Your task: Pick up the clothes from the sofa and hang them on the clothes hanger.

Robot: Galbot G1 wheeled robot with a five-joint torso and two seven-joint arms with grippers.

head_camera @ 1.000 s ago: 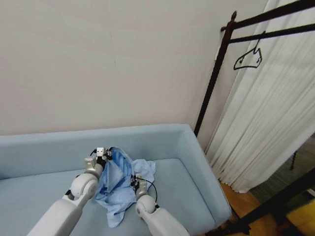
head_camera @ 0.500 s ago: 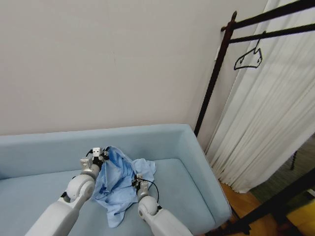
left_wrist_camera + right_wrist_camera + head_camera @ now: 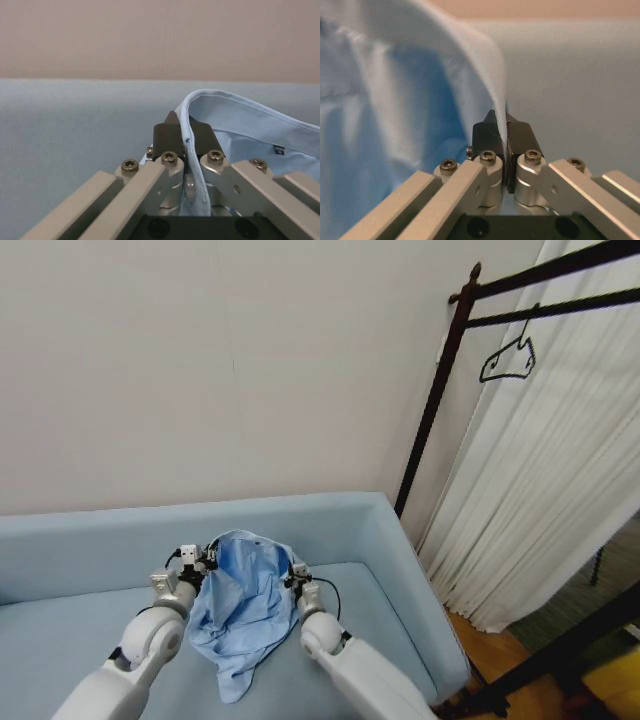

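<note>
A light blue shirt (image 3: 240, 605) hangs lifted between both grippers above the pale blue sofa (image 3: 380, 540), its lower end trailing down toward the seat. My left gripper (image 3: 205, 560) is shut on the shirt's collar edge (image 3: 186, 135). My right gripper (image 3: 293, 575) is shut on the other side of the cloth (image 3: 502, 125). A black empty hanger (image 3: 508, 358) hangs from the dark clothes rack (image 3: 440, 380) at the upper right.
The rack's post stands just behind the sofa's right arm. White curtains (image 3: 540, 490) hang to the right of it. A plain wall rises behind the sofa. Wooden floor (image 3: 490, 650) shows past the sofa's right end.
Both grippers have risen and spread apart, pulling the shirt up off the seat and stretching it wider. The part that lay to the right on the cushion is now lifted.
</note>
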